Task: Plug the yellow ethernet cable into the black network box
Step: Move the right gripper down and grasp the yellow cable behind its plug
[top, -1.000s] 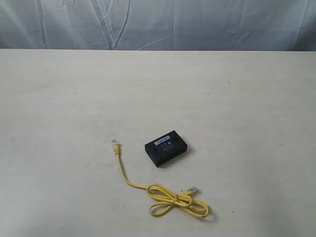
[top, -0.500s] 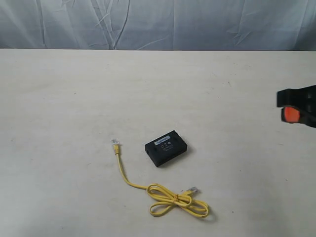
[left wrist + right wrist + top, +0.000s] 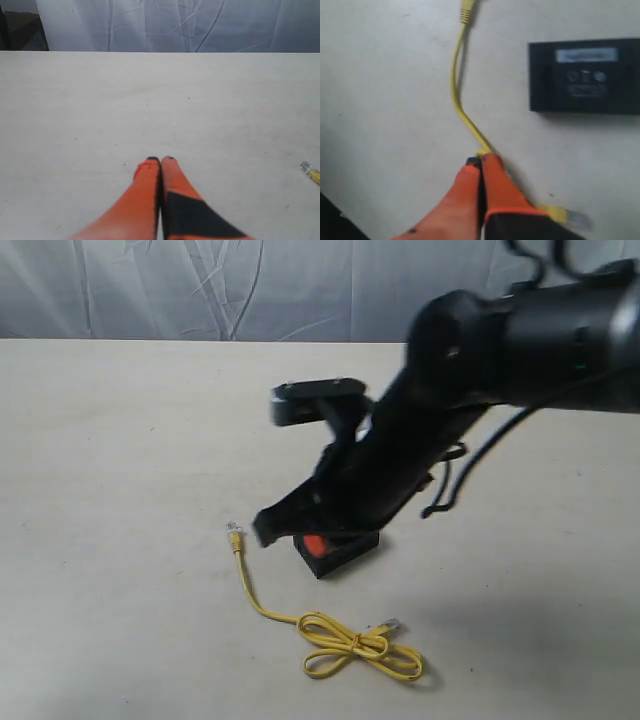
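Note:
The black network box (image 3: 585,75) lies flat on the table, label strip up. In the exterior view only its front corner (image 3: 340,558) shows under my right arm. The yellow ethernet cable (image 3: 250,590) runs from a clear plug (image 3: 233,529) left of the box to a looped bundle (image 3: 360,648) in front of it. My right gripper (image 3: 481,161) is shut and empty, hovering over the cable's straight run (image 3: 457,95); it shows as a blurred orange-red tip (image 3: 265,529) in the exterior view. My left gripper (image 3: 160,160) is shut over bare table, with one yellow plug (image 3: 311,173) off to its side.
The pale table (image 3: 120,440) stretches back to a wrinkled grey-blue curtain (image 3: 150,290). My right arm (image 3: 500,340) reaches in from the right and hangs above the box. The cable's second plug (image 3: 567,216) lies close beside the right fingers.
My right arm has swept in from the right edge to above the box and cable. The box and cable have not moved.

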`<action>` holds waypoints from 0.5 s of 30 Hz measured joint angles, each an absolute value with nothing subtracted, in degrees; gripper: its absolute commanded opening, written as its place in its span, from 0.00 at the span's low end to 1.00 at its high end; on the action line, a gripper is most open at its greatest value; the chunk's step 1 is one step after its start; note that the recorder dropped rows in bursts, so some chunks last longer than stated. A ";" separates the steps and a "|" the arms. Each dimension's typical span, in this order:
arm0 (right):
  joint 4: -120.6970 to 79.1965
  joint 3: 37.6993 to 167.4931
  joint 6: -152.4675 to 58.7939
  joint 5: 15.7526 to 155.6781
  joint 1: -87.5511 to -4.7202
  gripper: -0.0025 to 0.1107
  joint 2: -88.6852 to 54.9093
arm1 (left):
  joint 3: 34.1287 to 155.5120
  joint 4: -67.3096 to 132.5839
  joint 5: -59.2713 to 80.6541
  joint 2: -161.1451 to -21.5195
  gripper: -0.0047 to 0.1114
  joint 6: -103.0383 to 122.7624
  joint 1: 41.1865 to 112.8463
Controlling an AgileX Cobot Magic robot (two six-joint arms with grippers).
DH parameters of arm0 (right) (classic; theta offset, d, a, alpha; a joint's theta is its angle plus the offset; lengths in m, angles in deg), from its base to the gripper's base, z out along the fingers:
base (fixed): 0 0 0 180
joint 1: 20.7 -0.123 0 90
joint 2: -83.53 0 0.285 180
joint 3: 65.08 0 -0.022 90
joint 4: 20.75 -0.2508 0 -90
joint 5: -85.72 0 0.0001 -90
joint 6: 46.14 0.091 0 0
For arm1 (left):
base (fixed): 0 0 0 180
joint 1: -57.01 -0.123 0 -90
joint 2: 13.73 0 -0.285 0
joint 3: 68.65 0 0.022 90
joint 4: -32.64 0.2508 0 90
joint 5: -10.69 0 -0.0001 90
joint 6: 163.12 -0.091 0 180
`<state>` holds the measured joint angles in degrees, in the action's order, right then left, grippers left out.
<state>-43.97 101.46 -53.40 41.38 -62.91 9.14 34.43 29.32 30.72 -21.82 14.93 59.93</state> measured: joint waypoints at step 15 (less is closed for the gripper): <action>-23.25 120.84 -23.88 41.76 -75.77 0.01 29.33 | 34.43 29.32 30.72 -21.82 0.04 14.93 59.93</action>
<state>-23.25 120.84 -23.88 41.76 -75.77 29.33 34.43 29.32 30.72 -21.82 14.93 59.93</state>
